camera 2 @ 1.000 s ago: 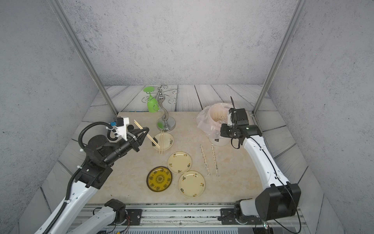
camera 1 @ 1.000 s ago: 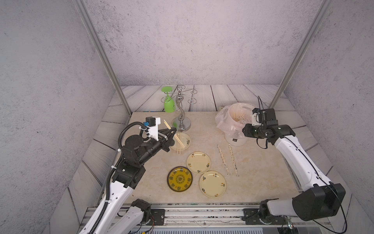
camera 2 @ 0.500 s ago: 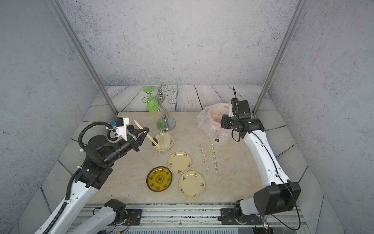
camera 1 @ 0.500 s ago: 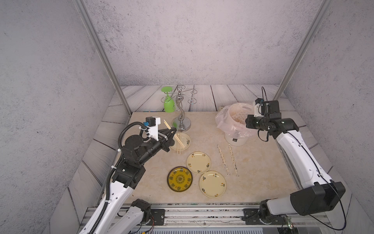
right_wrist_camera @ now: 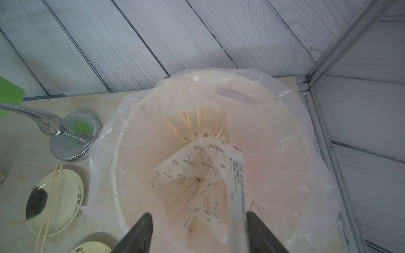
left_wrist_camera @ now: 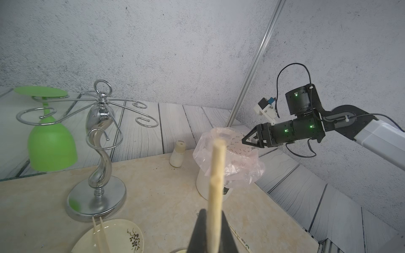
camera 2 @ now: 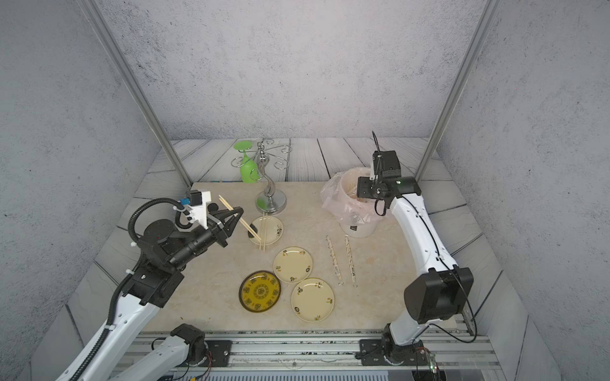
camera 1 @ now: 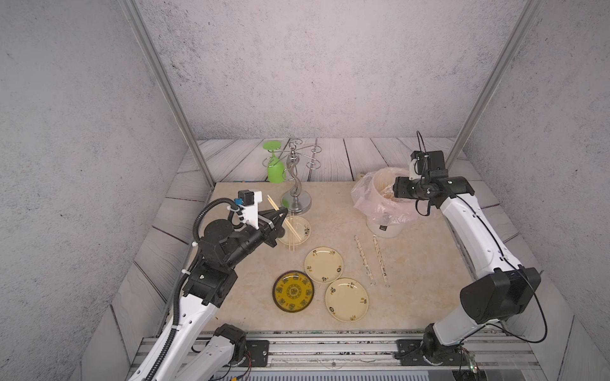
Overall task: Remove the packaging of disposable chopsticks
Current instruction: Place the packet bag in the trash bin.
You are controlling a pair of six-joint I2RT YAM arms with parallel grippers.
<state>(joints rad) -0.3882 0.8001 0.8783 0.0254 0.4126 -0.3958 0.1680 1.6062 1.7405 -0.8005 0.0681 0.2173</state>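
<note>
The beige tabletop [camera 1: 422, 297] is carrying everything. The left arm is reaching in from the near left, and the left hand [camera 1: 282, 211] is pinching tight on a bare pair of chopsticks [camera 1: 292, 228], gripping it partway along. That pair is slanting. Its long axis is running diagonally, the upper end pointing far left and the lower end dipping near right over a cream plate [camera 1: 303, 227].

The right arm is stretching toward the far right corner. There the right hand [right_wrist_camera: 199, 219] is hovering over a white bin [camera 1: 383, 229] lined with a pinkish bag [camera 1: 364, 198]. Its jaws are standing wide apart with nothing clamped between them. One clear sleeve [right_wrist_camera: 237, 186], blurred, is hanging just beside one finger, its long axis pointing down into the bin. Inside, more empty sleeves [right_wrist_camera: 186, 168] are lying crumpled over loose sticks [right_wrist_camera: 190, 129] that are leaning on the far wall.

A chrome glass rack [camera 1: 296, 198] is standing at the back, with a green glass [camera 1: 275, 171] hanging upside down from it. Near the front, a dark yellow plate [camera 1: 293, 291], a middle plate [camera 1: 323, 265] and a front plate [camera 1: 346, 299] are sitting close together.

A second bare pair [camera 1: 291, 244] is lying on the cream plate, pointing front to back, its near ends overhanging the rim. Right of the plates, a left wrapped pair [camera 1: 364, 260] and a right wrapped pair [camera 1: 380, 260] are lying flat, side by side but apart. Their long axes are running front to back.
</note>
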